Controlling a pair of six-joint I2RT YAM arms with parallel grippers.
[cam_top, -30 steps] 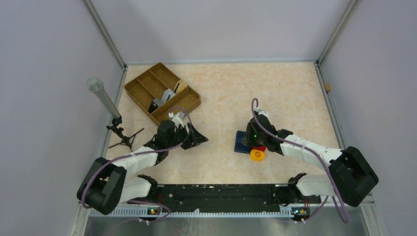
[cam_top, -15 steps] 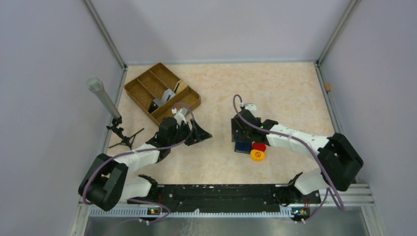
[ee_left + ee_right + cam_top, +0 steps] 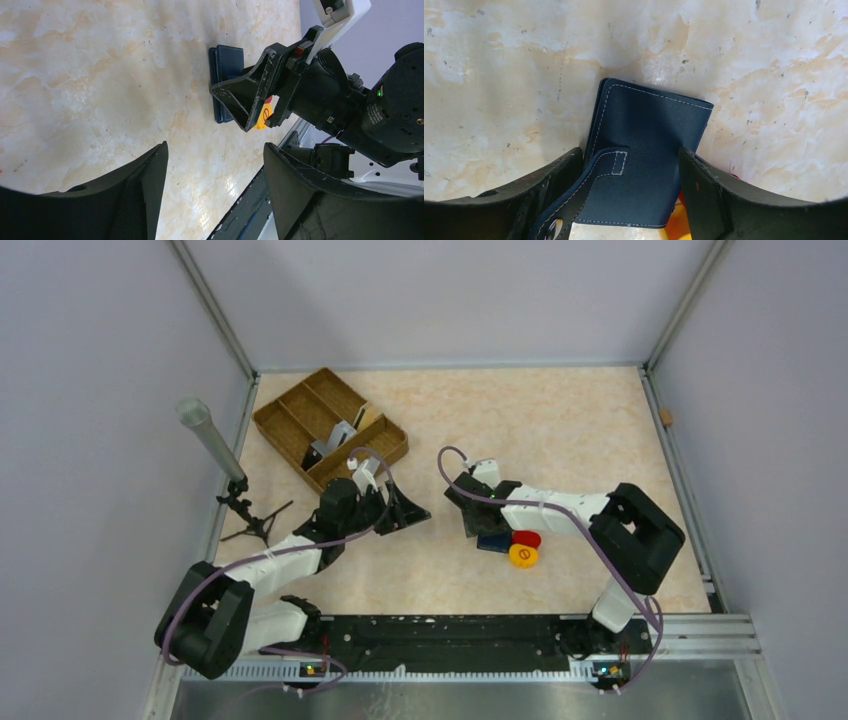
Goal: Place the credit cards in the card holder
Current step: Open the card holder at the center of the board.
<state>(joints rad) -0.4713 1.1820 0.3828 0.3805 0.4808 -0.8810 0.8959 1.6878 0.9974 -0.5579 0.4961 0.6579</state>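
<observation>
Step looked like opening the holder (image 3: pixel 649 125). It lay shut on the table (image 3: pixel 499 75), right gripper (image 3: pixel 630 160) spread astride it, not clamping. Left gripper (image 3: pixel 215 150) spread, empty. Cards (image 3: pixel 338 434) sat in tray (image 3: pixel 300 405). Next: catch the snap tab (image 3: pixel 616 162), unfold.

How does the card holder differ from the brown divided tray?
The card holder is dark navy; the brown divided tray is tan. The card holder is small and folded flat; the tray is much larger, open-topped, with compartments. The card holder lies right of centre beside a red round piece and a yellow round piece; the tray sits far left, holding grey cards. Both rest on the table.
</observation>
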